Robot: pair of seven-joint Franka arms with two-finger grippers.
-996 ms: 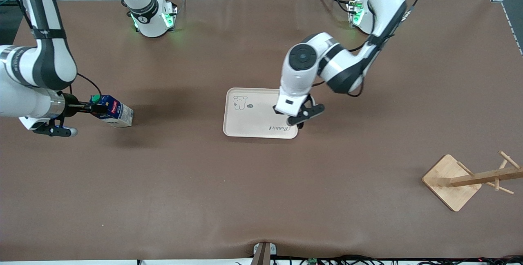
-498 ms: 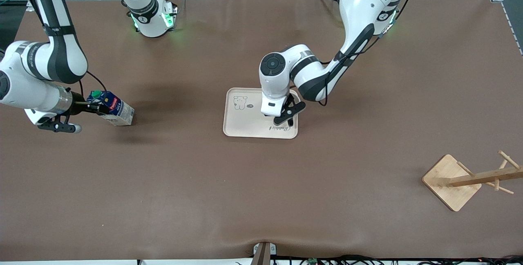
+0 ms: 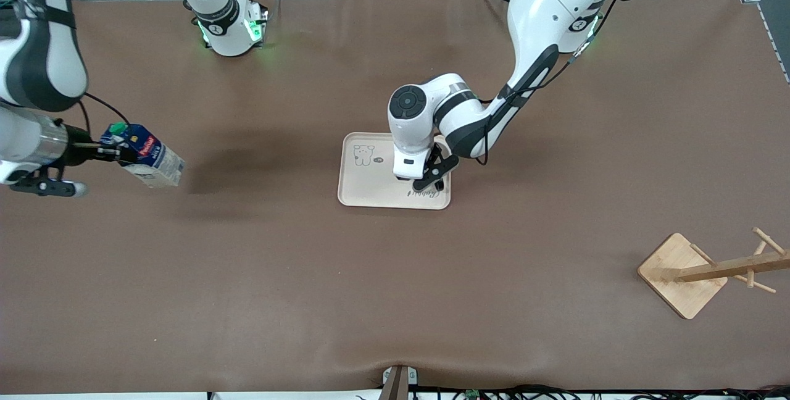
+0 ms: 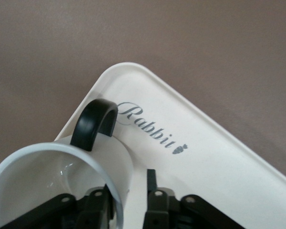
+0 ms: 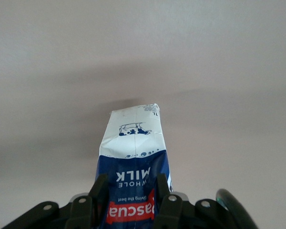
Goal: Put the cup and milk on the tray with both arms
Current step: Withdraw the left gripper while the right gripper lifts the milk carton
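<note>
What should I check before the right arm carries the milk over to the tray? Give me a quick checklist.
1. Right gripper clamped on the milk, fingers on both sides: ok.
2. Milk off the table: tilted, looks lifted: ok.
3. Cup on the tray, at the corner by the lettering: ok.
4. Left gripper clear of the cup: fingers straddle its wall: not ok.
5. Room for the milk: the tray's bear end is bare: ok.

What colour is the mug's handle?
Black loop handle on the small white round mug; left wrist view.
</note>
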